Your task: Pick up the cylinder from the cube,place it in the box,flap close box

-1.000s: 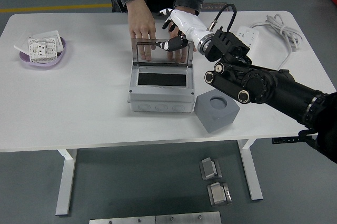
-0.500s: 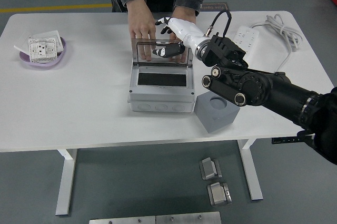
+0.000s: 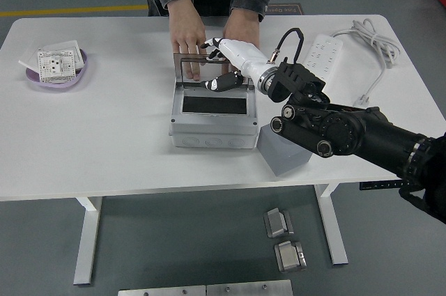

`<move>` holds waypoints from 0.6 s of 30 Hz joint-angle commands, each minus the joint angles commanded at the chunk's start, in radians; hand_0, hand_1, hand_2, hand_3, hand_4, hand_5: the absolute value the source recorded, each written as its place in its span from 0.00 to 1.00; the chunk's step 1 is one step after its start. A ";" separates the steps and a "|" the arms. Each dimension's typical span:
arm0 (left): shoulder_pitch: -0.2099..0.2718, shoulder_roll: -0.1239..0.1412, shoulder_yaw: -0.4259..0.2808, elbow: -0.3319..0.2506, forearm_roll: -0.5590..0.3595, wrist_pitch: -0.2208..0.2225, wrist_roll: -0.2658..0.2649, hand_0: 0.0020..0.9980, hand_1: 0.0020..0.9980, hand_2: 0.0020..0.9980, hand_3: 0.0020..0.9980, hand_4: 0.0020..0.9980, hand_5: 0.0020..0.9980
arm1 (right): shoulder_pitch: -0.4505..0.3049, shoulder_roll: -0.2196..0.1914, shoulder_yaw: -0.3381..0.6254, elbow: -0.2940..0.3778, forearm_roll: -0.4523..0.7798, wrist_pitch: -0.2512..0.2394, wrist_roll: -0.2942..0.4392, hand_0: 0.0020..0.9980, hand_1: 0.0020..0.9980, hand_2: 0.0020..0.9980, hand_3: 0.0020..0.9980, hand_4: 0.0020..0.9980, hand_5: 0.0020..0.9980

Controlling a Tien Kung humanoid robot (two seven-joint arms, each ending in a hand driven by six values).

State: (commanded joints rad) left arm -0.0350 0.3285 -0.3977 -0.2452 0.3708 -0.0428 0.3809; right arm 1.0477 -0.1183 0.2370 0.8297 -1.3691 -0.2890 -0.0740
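Observation:
The grey box (image 3: pixel 209 123) stands mid-table with its clear lid (image 3: pixel 189 67) upright at the back edge. Its inside looks dark and I cannot make out the cylinder. My right hand (image 3: pixel 214 65), white with black fingertips, is at the lid's right part. Its fingers (image 3: pixel 212 44) are spread over the lid's top edge and its thumb (image 3: pixel 220 84) is in front of the lid; it holds nothing. The grey cube (image 3: pixel 281 158) sits right of the box, its top hidden under my right forearm. The left arm is out of view.
A person stands at the far side with both hands (image 3: pixel 187 31) flat on the table just behind the lid. A purple dish (image 3: pixel 57 76) with white parts sits far left. A power strip (image 3: pixel 322 51) and its cable (image 3: pixel 373 42) lie at the back right.
My right hand has moved left and down along the lid, from its right end to over its top edge. The forearm has dropped over the cube's top.

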 joint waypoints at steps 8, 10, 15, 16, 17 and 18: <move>0.005 -0.001 -0.020 -0.003 0.015 0.000 0.000 0.78 0.78 0.76 0.87 0.74 0.58 | -0.059 -0.055 0.053 0.112 -0.095 -0.003 -0.023 0.83 0.74 0.74 0.85 0.87 0.33; 0.006 -0.002 -0.022 -0.002 0.017 0.000 0.000 0.78 0.78 0.76 0.87 0.74 0.58 | -0.074 -0.069 0.065 0.143 -0.120 -0.002 -0.031 0.83 0.74 0.74 0.85 0.87 0.33; 0.008 -0.003 -0.032 -0.003 0.024 0.000 0.000 0.78 0.78 0.75 0.87 0.74 0.58 | -0.112 -0.099 0.087 0.225 -0.174 -0.002 -0.049 0.83 0.73 0.74 0.85 0.87 0.33; 0.008 -0.003 -0.034 -0.004 0.026 0.000 0.000 0.78 0.78 0.75 0.87 0.74 0.58 | -0.120 -0.104 0.090 0.242 -0.182 -0.002 -0.053 0.83 0.73 0.74 0.85 0.87 0.33; 0.008 -0.004 -0.037 -0.004 0.028 0.000 0.000 0.78 0.78 0.75 0.87 0.74 0.58 | -0.127 -0.109 0.092 0.255 -0.188 -0.002 -0.056 0.83 0.73 0.74 0.85 0.87 0.33; 0.008 -0.004 -0.039 -0.004 0.030 0.000 0.000 0.78 0.78 0.75 0.87 0.74 0.58 | -0.133 -0.112 0.094 0.267 -0.194 -0.003 -0.058 0.81 0.72 0.74 0.85 0.87 0.33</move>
State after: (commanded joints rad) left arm -0.0267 0.3248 -0.4364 -0.2496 0.4008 -0.0430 0.3806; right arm 0.9146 -0.2304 0.3307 1.0967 -1.5631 -0.2916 -0.1320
